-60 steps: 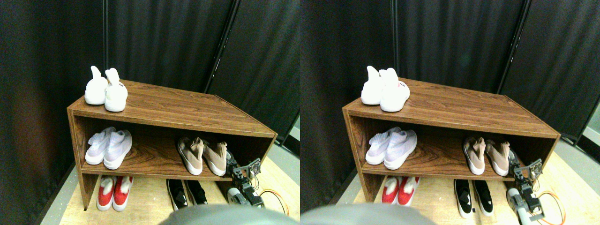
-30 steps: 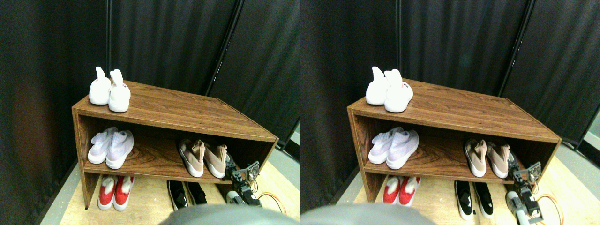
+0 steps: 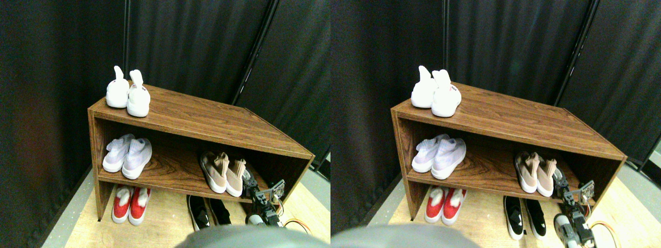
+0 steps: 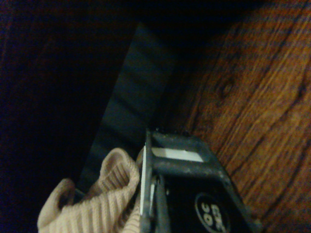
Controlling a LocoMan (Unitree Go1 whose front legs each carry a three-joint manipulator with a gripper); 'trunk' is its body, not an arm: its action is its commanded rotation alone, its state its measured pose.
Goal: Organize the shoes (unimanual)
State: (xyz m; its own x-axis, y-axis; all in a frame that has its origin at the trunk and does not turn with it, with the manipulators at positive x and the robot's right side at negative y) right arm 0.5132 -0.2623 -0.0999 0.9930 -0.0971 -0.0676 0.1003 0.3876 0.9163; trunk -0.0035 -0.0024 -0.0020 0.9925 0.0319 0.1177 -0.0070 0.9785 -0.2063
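- The tan shoes point(image 3: 223, 173) sat side by side on the middle board of the brown wooden shelf point(image 3: 206, 121), toward its right end. Their heels pointed out to the front.
- The robot's right gripper point(image 3: 252, 185) was at about 4 o'clock from the tan pair. It was right up against the heel side of the right-hand tan shoe point(image 3: 236, 176).
- In the wrist view, the ribbed tan collar point(image 4: 104, 199) of that shoe pressed against the dark jaw frame. I could not tell if the jaws were open or closed, or if they had hold of the collar.
- A pale lilac pair point(image 3: 127, 155) sat at the left end of the same board, at about 9 o'clock from the tan pair and well apart from it.
- A white pair point(image 3: 129, 92) stood on top of the shelf, at its left end.
- On the floor under the shelf were a red pair point(image 3: 131, 203) on the left and a black pair point(image 3: 207, 212) near the middle.
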